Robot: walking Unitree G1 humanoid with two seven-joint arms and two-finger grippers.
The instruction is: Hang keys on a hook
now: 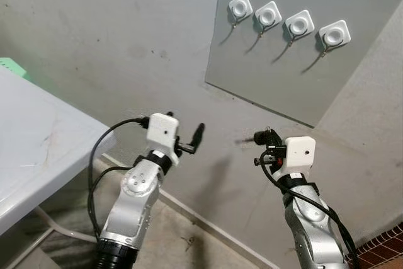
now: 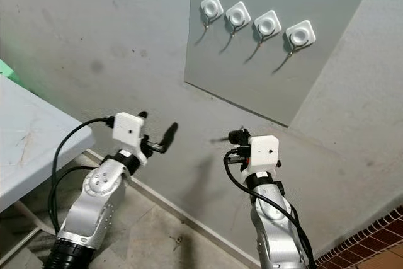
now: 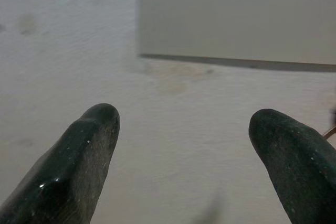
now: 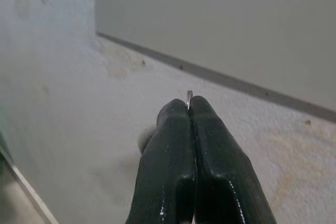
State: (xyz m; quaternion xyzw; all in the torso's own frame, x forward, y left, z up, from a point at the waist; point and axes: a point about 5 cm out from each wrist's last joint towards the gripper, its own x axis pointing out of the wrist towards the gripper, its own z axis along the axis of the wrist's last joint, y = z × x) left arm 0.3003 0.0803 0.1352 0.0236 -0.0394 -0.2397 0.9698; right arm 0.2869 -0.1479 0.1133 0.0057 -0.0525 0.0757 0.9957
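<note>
The key ring (image 4: 189,96) is all we can make out of the keys: a thin sliver of metal peeping out between the tips of our right claw (image 4: 190,103), whose two black fingers are pressed tight together on it; whatever hangs from the ring is hidden from us. Going from largest to smallest, we face a grey plastered wall (image 1: 113,36), with a white tabletop (image 1: 38,143) off to our left, and a grey panel (image 1: 283,86) mounted on the wall above both arms. Across the top of that panel runs a row of four white square-backed hooks (image 1: 286,23), each with a thin wire prong pointing down; all four look bare. We judge the step in hand to be the carry up to the panel: the ring is gripped but nothing hangs yet. The right claw sits well below the hooks, beneath the panel's lower edge and close to the wall. The next move, as we see it, calls for raising that arm and lining the ring over a prong, probably one of the two nearer that side. Our left claw (image 1: 189,138) is held up alongside, its fingers spread wide with nothing between them.
</note>
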